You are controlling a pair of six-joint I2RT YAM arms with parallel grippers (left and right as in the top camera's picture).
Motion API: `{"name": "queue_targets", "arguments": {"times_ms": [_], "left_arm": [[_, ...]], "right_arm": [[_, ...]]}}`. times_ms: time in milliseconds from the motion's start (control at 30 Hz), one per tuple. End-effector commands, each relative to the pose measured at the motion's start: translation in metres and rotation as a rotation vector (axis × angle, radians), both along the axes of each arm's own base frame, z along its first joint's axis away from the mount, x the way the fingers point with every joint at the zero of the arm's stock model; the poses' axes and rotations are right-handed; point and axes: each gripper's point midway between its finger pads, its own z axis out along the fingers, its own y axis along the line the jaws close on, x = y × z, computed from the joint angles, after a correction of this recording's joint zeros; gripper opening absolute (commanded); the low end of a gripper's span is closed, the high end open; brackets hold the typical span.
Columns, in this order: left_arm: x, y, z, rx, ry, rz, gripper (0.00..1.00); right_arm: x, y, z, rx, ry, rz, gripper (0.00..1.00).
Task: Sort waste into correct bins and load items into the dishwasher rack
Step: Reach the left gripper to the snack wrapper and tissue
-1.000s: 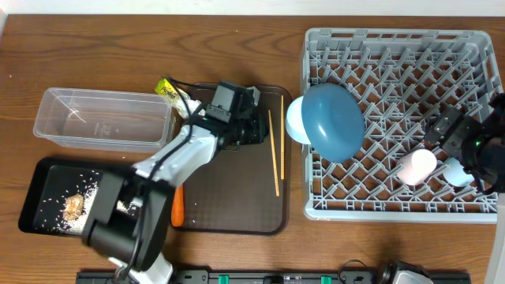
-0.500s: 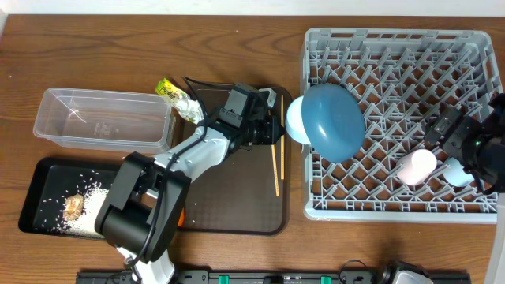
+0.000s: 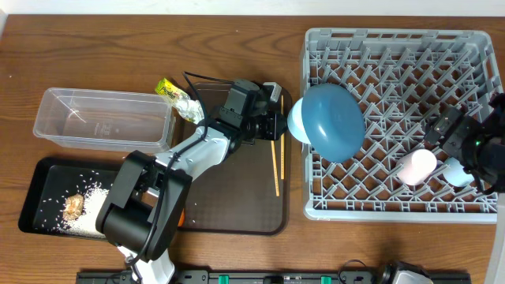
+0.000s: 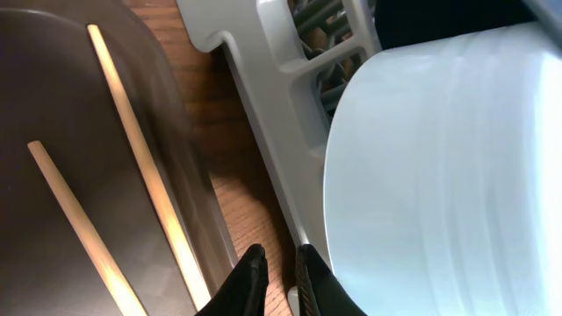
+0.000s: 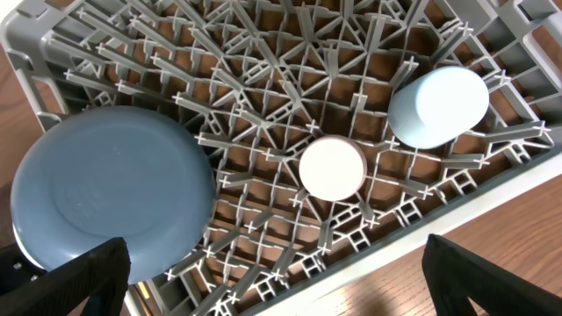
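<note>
My left gripper (image 3: 274, 125) (image 4: 279, 268) is shut with nothing between its fingers, low over the wood between the brown tray and the dishwasher rack (image 3: 398, 47) (image 4: 255, 88). It sits just left of the white bowl (image 3: 295, 120) (image 4: 430, 175). That bowl leans at the rack's left edge against the blue plate (image 3: 333, 120) (image 5: 110, 197). Two chopsticks (image 3: 274, 158) (image 4: 140, 167) lie on the tray. The pink cup (image 3: 416, 166) (image 5: 332, 168) and the light-blue cup (image 3: 458, 173) (image 5: 437, 107) stand in the rack. My right gripper (image 3: 446, 134) (image 5: 281, 281) hangs open above them.
The clear tub (image 3: 102, 118) is at the back left, with the yellow-green wrapper (image 3: 177, 96) beside it. The black tray (image 3: 35, 185) holds rice (image 3: 91, 207) and a brown lump (image 3: 73, 205). A carrot (image 3: 181, 211) shows partly under my left arm, on the dark-brown tray (image 3: 229, 205).
My left gripper has moved right across the back of the brown tray to the bowl at the rack's left edge. The right arm has stayed still.
</note>
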Motion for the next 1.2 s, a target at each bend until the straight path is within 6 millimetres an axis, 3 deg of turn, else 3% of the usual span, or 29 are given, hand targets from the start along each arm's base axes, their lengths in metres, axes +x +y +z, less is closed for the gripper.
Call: {"name": "queue_targets", "arguments": {"times_ms": [0,167,367,433,467,500,533,600,900,1033,1167], "left_arm": [[0.001,-0.008,0.019,-0.021,-0.063,-0.039,0.14],[-0.001,-0.019,0.043,-0.007,-0.149,-0.060,0.14],[-0.005,-0.022,0.038,0.045,-0.159,-0.049,0.15],[-0.003,-0.021,0.040,0.044,-0.165,-0.043,0.17],[-0.001,-0.018,0.042,0.051,-0.170,-0.030,0.24],[0.002,-0.013,0.041,0.071,-0.172,-0.007,0.31],[0.005,-0.005,0.041,0.101,-0.172,0.025,0.45],[0.011,0.015,0.041,0.166,-0.173,0.091,0.54],[0.013,0.100,0.074,0.264,-0.149,0.233,0.58],[-0.005,0.121,0.054,0.353,-0.066,0.197,0.58],[-0.024,0.114,0.025,0.398,0.006,0.101,0.56]], "right_arm": [[0.000,-0.005,0.001,-0.016,-0.001,-0.005,0.99],[0.000,-0.005,0.001,-0.016,-0.001,-0.005,0.99],[-0.001,-0.004,0.001,-0.015,0.003,-0.005,0.99],[-0.001,-0.004,0.001,-0.015,0.003,-0.005,0.99],[-0.001,-0.004,0.001,-0.015,0.003,-0.005,0.99],[-0.001,-0.004,0.001,-0.015,0.003,-0.005,0.99],[-0.001,-0.004,0.001,-0.015,0.003,-0.005,0.99],[-0.001,-0.004,0.001,-0.015,0.003,-0.005,0.99],[0.001,-0.005,0.002,-0.017,-0.006,-0.003,0.99],[0.003,0.000,0.003,-0.009,-0.017,0.029,0.99],[0.011,0.008,0.007,0.025,-0.057,0.075,0.99]]}}
